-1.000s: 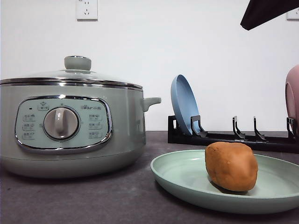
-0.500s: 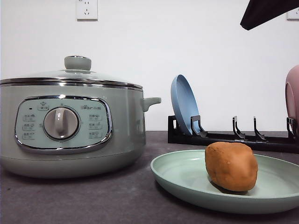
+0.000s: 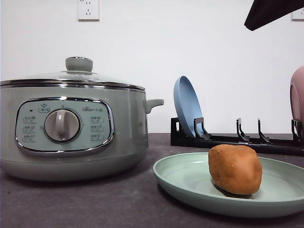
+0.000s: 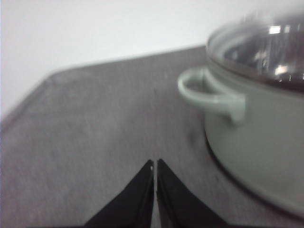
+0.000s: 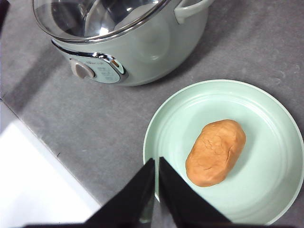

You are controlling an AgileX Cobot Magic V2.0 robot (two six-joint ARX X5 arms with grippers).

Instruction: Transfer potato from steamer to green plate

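Front view first: you will find nothing has shifted over the last second. The potato [image 3: 235,169] lies where it lay, on the green plate [image 3: 190,183], near the plate's middle, and the steamer [image 3: 71,128] at 9 o'clock keeps its glass lid [image 3: 71,76] on. I judge the transfer finished, with only the arms left to park. Behind the plate, at 12 o'clock, a black dish rack [image 3: 237,137] holds a blue plate [image 3: 186,105] upright, and a pink plate [image 3: 298,102] leans at the far 3 o'clock edge. A dark piece of the right arm [image 3: 273,12] hangs at 1 o'clock, high above the plate.

Left wrist view: your left gripper [image 4: 155,166] has its fingers pressed together with just a hairline between the tips, carrying nothing. It hovers over the bare grey table [image 4: 95,133], beside the steamer's side handle [image 4: 209,92] and well clear of it.

Right wrist view: your right gripper [image 5: 156,164] is also closed on nothing, tips nearly touching. It looks down at a slant from well above, its tips over the plate's rim at about 8 o'clock, apart from the potato, which rests near the plate's middle
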